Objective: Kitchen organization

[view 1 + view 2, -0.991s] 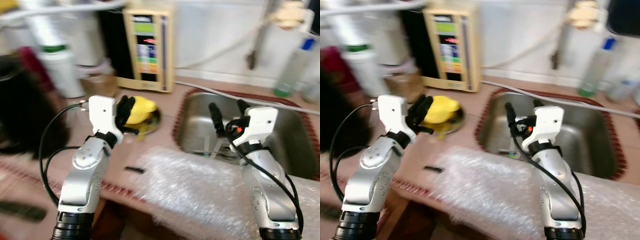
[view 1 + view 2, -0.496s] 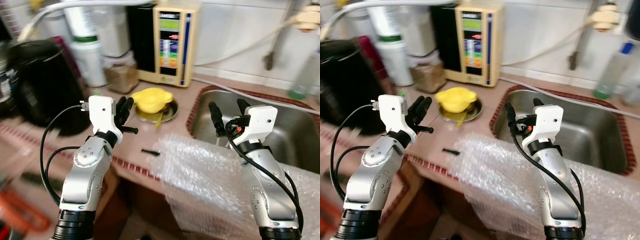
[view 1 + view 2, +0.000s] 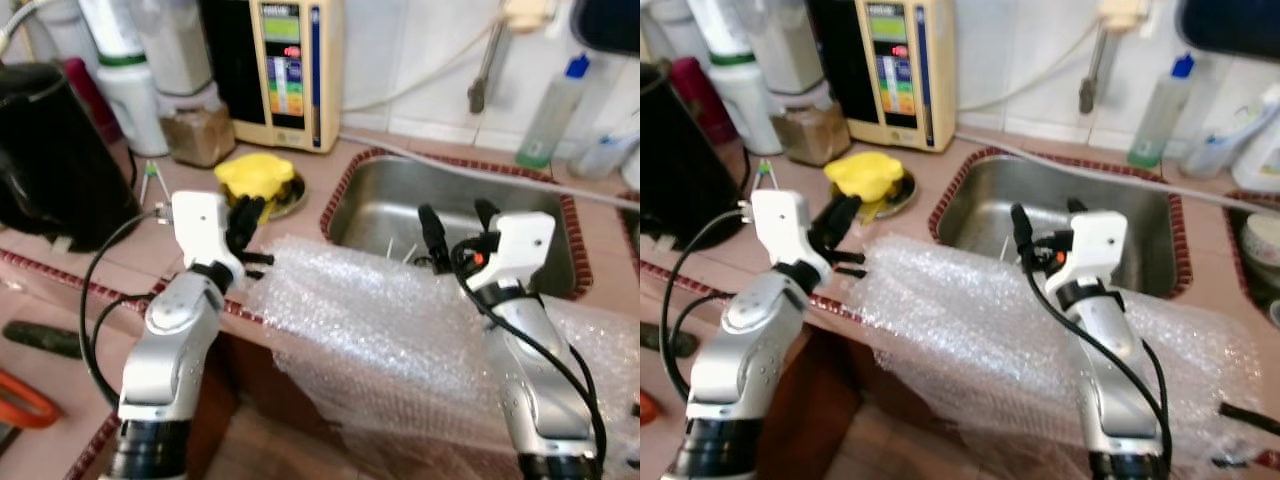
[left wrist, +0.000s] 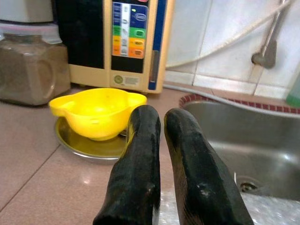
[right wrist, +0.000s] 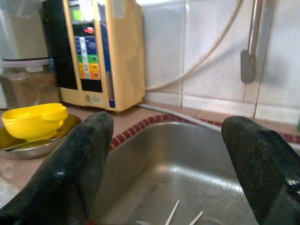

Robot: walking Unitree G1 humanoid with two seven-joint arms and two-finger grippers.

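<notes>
On steel plate [image 4: 89,145]: yellow bowl [image 4: 96,111] | left claw [image 4: 157,119] closed, empty | right claw [image 5: 168,136] spread, empty

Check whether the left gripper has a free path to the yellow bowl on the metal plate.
Probably yes. The left gripper, fingers shut, hangs just short of the yellow bowl on its metal plate, with bare counter between them in the left wrist view. The bubble wrap lies beside it, not across the path.
</notes>
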